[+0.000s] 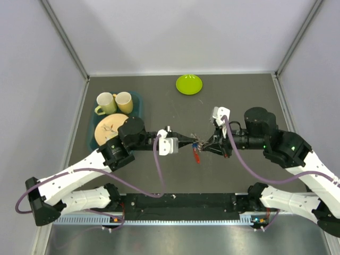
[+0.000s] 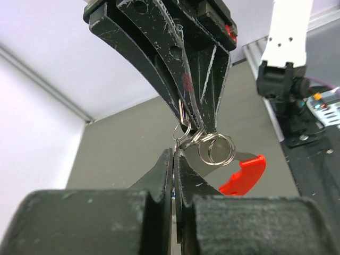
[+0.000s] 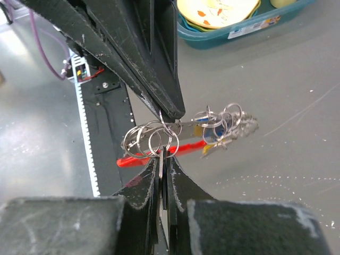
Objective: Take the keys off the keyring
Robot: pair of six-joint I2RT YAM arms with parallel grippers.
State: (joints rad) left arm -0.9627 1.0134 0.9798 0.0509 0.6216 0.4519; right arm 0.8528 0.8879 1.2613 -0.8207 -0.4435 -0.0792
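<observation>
A dark grey worktop [image 1: 159, 95] fills the top view. The left arm [image 1: 79, 175] reaches in from 7 o'clock and the right arm [image 1: 287, 149] from 4 o'clock, meeting near the centre.

At 10 o'clock sits a teal tray [image 1: 139, 101] holding a cream plate [image 1: 109, 130] and two cups [image 1: 106, 102], side by side at its far end. A lime-green dish [image 1: 189, 84] lies alone at 12 o'clock, well apart from the arms.

The left hand [image 1: 190, 141] and right hand [image 1: 204, 144] point at each other, tips almost touching. Both are closed, each pinching the keyring [image 2: 217, 150], a cluster of thin linked silver wire loops held above the worktop at the centre.

The keys [image 1: 197, 151] hang from that cluster between the two hands. A red-headed key [image 2: 243, 176] trails toward 6 o'clock in the top view. In the right wrist view a key with a blue head [image 3: 210, 133] sits among further loops just beyond the pinch. How many keys there are cannot be told.
</observation>
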